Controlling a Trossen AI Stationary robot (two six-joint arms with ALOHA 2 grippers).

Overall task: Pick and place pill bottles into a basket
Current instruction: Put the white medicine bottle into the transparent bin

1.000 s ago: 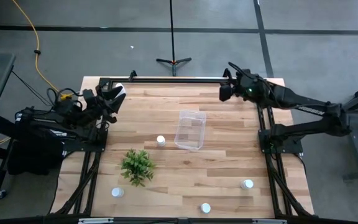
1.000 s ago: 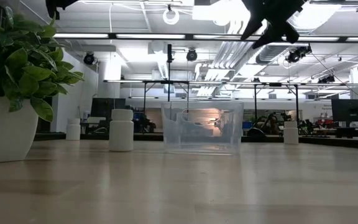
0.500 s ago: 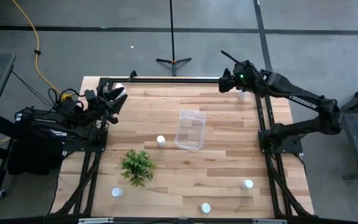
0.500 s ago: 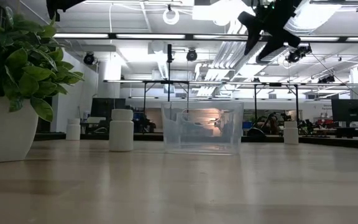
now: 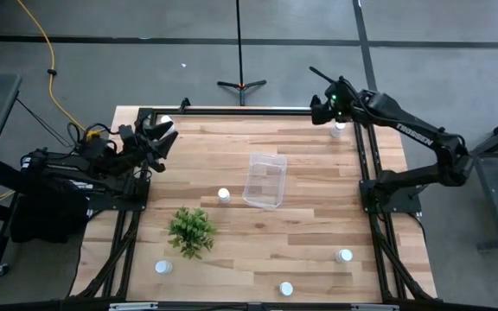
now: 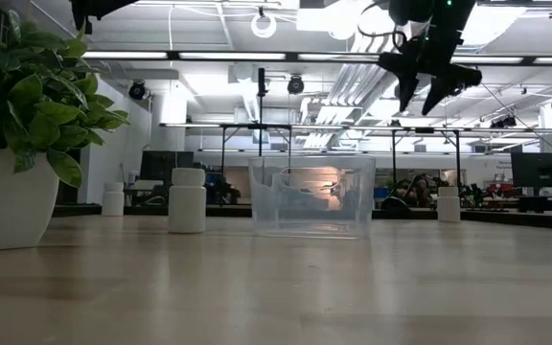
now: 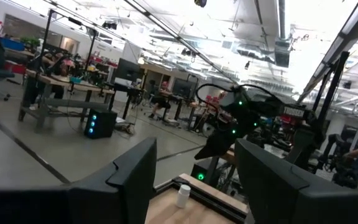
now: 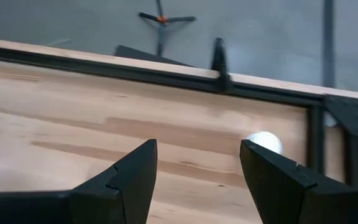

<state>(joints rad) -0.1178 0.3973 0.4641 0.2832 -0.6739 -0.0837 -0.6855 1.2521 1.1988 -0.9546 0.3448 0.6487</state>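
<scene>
The clear bin (image 5: pixel 264 180) stands mid-table and also shows in the low view (image 6: pixel 311 196). White pill bottles stand upright on the table: one at the far right corner (image 5: pixel 339 130), one left of the bin (image 5: pixel 223 195), and three along the near side (image 5: pixel 163 267) (image 5: pixel 285 289) (image 5: pixel 345 256). My right gripper (image 5: pixel 325 109) is open and empty, high above the table (image 6: pixel 425 84), just left of the far right bottle (image 8: pixel 265 143). My left gripper (image 5: pixel 164 134) is open and empty, raised at the far left (image 7: pixel 194 186).
A small green plant in a white pot (image 5: pixel 190 230) stands at the near left and fills the left side of the low view (image 6: pixel 12 144). Black frame rails (image 5: pixel 249 111) run along the table's far edge and down both sides.
My right gripper has swung toward the table's far right corner and tipped its fingers downward, staying open. The bottle at that corner, hidden under the arm before, now shows beside it.
</scene>
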